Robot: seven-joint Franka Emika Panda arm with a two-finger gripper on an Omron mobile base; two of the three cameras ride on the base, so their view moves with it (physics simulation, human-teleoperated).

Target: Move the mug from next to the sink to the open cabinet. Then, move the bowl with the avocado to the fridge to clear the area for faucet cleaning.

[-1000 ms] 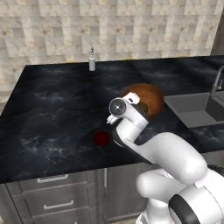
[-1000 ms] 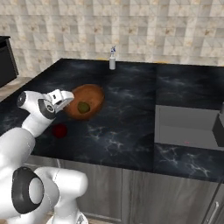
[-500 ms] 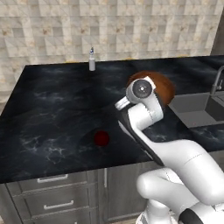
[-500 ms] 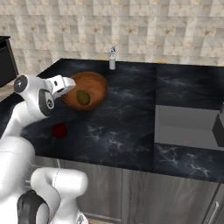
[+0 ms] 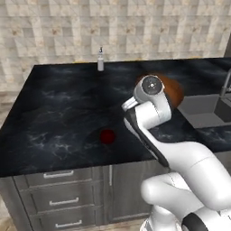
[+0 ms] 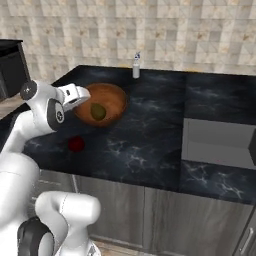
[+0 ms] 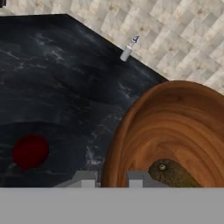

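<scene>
My gripper (image 7: pixel 111 180) is shut on the near rim of the reddish-brown wooden bowl (image 7: pixel 175 127), with one fingertip on either side of the rim. The bowl (image 6: pixel 112 100) hangs tilted above the black counter, and the olive-green avocado (image 6: pixel 98 111) lies inside it, low toward the gripper (image 6: pixel 82 95). In the left base view my wrist covers most of the bowl (image 5: pixel 175 89). The small dark red round object (image 5: pixel 107 136) sits alone on the counter near its front edge, left of and below the bowl (image 7: pixel 29 151). To the right lies the grey sink (image 6: pixel 220 140).
A slim white-and-grey bottle (image 5: pixel 100 61) stands at the back of the counter by the tiled wall. The faucet (image 5: pixel 224 90) rises at the sink's far right. A black oven (image 6: pixel 10 65) stands at the left. Grey drawers (image 5: pixel 58 200) run under the counter.
The arm has risen and swung toward the sink side with the bowl in its grip, so the bowl is off the counter. The red object has stayed put.
</scene>
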